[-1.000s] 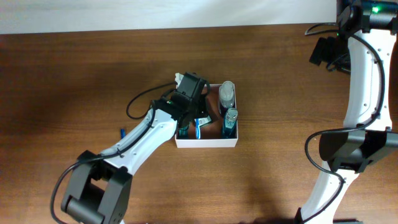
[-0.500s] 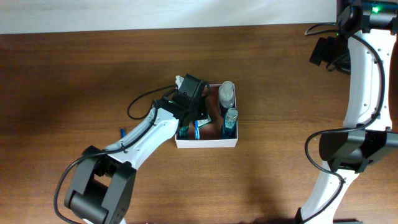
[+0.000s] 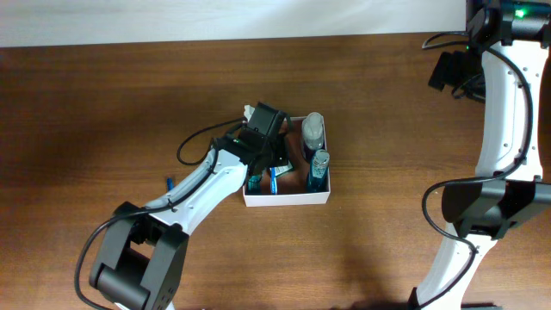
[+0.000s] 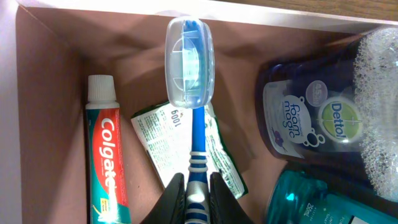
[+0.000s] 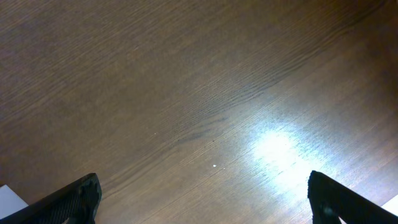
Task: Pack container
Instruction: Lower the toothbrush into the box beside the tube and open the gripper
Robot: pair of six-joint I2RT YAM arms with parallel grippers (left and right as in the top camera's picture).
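Observation:
The container (image 3: 286, 198) is a square white-walled box with a reddish-brown inside (image 4: 56, 74), at the table's middle. My left gripper (image 4: 198, 193) is inside it, shut on a blue toothbrush (image 4: 198, 140) with a clear head cap (image 4: 189, 59). Under the brush lies a small green-white packet (image 4: 174, 155). A Colgate tube (image 4: 104, 162) lies to its left. A Dettol bottle (image 4: 317, 118) and a teal bottle (image 4: 311, 202) lie at the right. The overhead view shows the left gripper (image 3: 269, 159) over the box. My right gripper (image 5: 202, 193) is open over bare wood.
A small blue object (image 3: 170, 182) lies on the table left of the box. The right arm (image 3: 504, 112) stands at the far right edge. A white thing (image 3: 248, 110) shows just behind the left wrist.
The left wrist has shifted slightly back and right over the box between one second ago and half a second ago. Nothing has moved since then.

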